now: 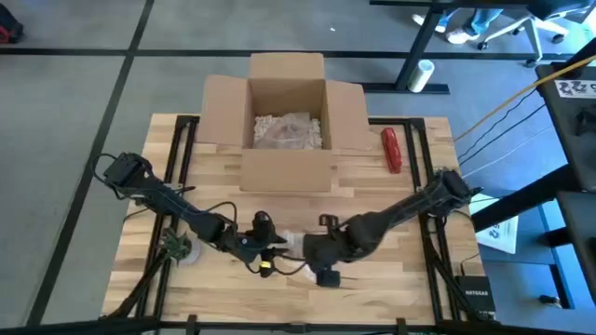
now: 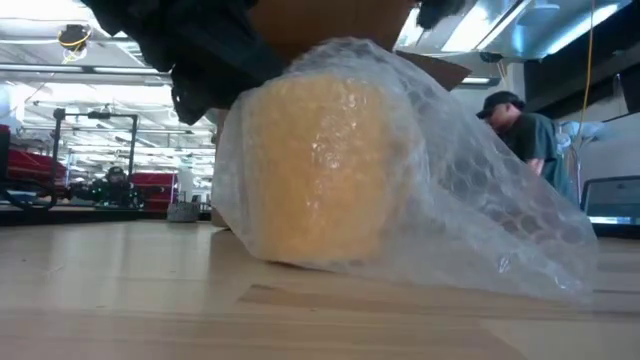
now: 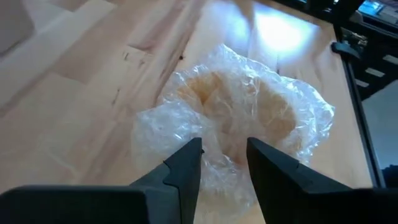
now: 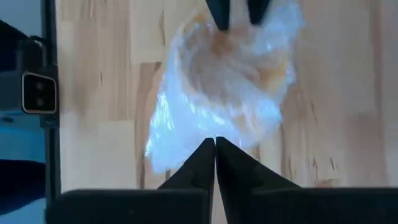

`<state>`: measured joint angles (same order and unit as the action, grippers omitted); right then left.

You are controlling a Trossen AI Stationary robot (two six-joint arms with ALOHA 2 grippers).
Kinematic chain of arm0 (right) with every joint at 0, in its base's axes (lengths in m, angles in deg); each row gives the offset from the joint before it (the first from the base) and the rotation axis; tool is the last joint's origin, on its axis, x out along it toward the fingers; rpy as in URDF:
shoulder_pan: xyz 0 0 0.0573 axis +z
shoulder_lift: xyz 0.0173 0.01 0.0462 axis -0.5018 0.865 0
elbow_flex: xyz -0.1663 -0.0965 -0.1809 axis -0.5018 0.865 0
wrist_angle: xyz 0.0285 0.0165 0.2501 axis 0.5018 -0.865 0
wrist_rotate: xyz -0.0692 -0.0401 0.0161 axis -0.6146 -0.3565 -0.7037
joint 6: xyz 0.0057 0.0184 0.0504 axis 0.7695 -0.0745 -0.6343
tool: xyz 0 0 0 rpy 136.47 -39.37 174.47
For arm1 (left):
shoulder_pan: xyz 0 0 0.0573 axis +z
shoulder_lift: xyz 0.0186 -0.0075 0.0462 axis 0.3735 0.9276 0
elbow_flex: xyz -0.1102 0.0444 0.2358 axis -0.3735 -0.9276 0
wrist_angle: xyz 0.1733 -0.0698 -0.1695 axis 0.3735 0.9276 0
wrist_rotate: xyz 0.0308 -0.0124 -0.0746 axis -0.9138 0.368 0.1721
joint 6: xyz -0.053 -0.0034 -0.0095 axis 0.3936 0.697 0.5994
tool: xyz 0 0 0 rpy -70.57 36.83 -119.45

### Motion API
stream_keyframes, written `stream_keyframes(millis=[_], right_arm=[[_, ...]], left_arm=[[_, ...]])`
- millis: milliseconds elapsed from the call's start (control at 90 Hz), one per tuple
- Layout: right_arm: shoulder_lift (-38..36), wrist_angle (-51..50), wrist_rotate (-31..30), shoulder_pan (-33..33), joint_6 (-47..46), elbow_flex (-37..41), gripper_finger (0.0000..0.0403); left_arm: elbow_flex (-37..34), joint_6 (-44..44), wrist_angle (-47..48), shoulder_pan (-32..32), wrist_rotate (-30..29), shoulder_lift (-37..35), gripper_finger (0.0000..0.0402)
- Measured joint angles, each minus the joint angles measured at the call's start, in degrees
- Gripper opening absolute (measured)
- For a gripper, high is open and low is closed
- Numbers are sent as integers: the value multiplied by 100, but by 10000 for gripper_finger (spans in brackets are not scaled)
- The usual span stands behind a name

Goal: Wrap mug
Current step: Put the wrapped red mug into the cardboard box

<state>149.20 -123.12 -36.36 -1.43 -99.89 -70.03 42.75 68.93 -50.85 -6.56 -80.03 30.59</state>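
Standing on the wooden tabletop near its front edge, between the two arms, is the mug, an orange-yellow vessel already draped in clear bubble wrap. In the low view the wrap covers the mug fully and trails loosely down to the tabletop on one side. The left pincer is over the bundle with its two dark fingers parted, a narrow gap between them and wrap showing through that gap; whether the tips press the film cannot be told. The right pincer meets the bundle from the opposite side, its fingers clenched together at the tips on the edge of the bubble wrap. In the right wrist view the other arm's fingertips show at the far side of the bundle. Behind the work area an open cardboard box sits at the rear of the tabletop with pale packing material inside, and a red object lies just beside its right flap. A person in a dark cap stands in the room beyond.
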Motion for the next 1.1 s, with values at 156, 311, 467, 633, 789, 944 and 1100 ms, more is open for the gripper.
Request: stream_keyframes(millis=[156, 311, 467, 633, 789, 944, 1100], right_arm=[[-956, 874, -626, 554, -883, 1278, 0], [-2012, 2312, -1088, 1195, -2163, 3204, 0], [-2661, 4003, -1379, 1593, -3234, 5117, 0], [-2468, 6731, -1467, 1545, -3510, 6572, 0], [-1824, 7904, -1462, 1211, -2993, 6704, 0], [-1481, 7955, -1096, 677, -1766, 6219, 0], [-1534, 7932, -502, 215, -506, 5579, 1]], left_arm=[[0, -130, -36, 0, 53, 1, 113], [0, -308, -140, 4, 207, 1, 113], [111, -526, -45, 24, 246, 2, 113], [234, -693, -63, 164, 384, 2, 113], [256, -710, -78, 326, 516, 2, 113], [258, -710, -77, 470, 673, 2, 113], [258, -710, -85, 507, 669, 2, 113]])
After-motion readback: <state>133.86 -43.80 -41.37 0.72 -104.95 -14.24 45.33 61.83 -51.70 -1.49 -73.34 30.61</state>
